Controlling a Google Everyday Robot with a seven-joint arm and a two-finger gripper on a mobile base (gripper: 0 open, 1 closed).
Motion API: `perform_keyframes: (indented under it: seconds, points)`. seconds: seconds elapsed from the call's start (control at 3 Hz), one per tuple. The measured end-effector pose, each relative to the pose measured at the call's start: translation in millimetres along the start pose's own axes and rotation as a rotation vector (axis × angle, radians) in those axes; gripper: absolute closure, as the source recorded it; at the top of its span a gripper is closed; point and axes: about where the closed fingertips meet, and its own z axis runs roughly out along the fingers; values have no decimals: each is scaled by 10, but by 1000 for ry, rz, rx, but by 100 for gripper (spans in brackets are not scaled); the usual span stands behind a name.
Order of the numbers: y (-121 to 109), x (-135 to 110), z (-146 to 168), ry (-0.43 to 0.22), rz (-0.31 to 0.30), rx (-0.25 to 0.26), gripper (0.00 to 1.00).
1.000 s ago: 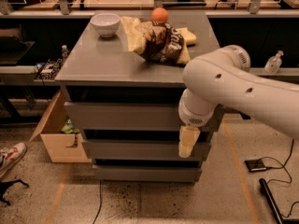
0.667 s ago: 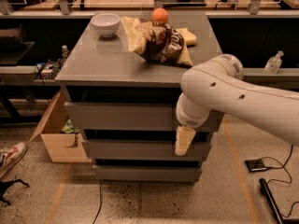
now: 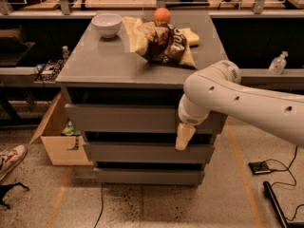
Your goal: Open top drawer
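The top drawer (image 3: pixel 123 118) is the widest and tallest of three matte grey fronts in a grey cabinet (image 3: pixel 118 65) at the middle of the camera view. Its flat, handleless front sits under the cabinet top with a dark gap above it. My gripper (image 3: pixel 183 137) hangs pointing down from the white arm (image 3: pixel 237 99), which reaches in from the right. The gripper is in front of the right part of the top drawer's lower edge, over the gap to the middle drawer (image 3: pixel 142 152). The arm hides the drawer's right end.
On the cabinet top lie a white bowl (image 3: pixel 107 23), an orange (image 3: pixel 162 15) and a brown chip bag (image 3: pixel 164 44). An open cardboard box (image 3: pixel 57 137) stands at the cabinet's left. A shoe (image 3: pixel 10 158), cables and a small device (image 3: pixel 261 167) lie on the floor.
The arm has shifted to the left, and the gripper has moved a little left and down along the drawer fronts. The drawers have not moved.
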Motion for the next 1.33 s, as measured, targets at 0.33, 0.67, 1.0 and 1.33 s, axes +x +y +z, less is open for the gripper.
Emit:
perform_keyframes:
  seconds: [0.33,0.67,1.0,1.33]
  points:
    - [-180,108,166,16,21,13,0]
    - [-327,208,349,24,37,1,0]
    - [-384,328,536,31,55,-37,18]
    - [-337,537,530,50,92,-59,41]
